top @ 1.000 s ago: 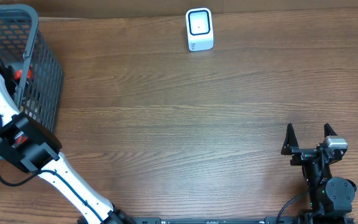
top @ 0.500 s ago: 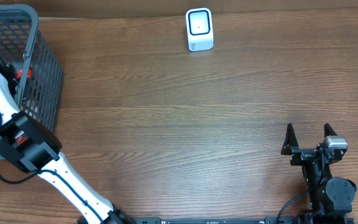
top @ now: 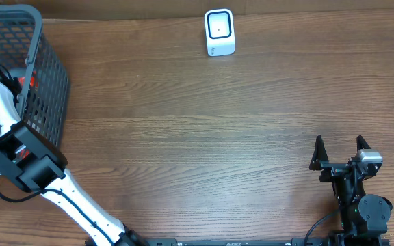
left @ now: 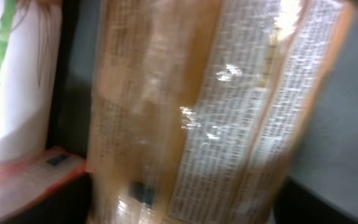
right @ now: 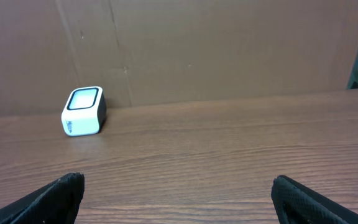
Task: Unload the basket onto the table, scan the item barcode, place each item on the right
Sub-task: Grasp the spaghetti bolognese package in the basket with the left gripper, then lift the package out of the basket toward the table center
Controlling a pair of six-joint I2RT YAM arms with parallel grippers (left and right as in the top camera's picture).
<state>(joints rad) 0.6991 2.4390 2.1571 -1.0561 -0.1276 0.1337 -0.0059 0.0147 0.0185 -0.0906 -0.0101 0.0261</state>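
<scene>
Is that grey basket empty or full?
Not empty: the left wrist view inside the basket shows a tan printed packet and a white pack beside it. How full, cannot tell.

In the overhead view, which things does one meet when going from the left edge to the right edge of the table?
wire basket → barcode scanner → right tool, standing open. The left arm overlaps the basket, so it is left out.
</scene>
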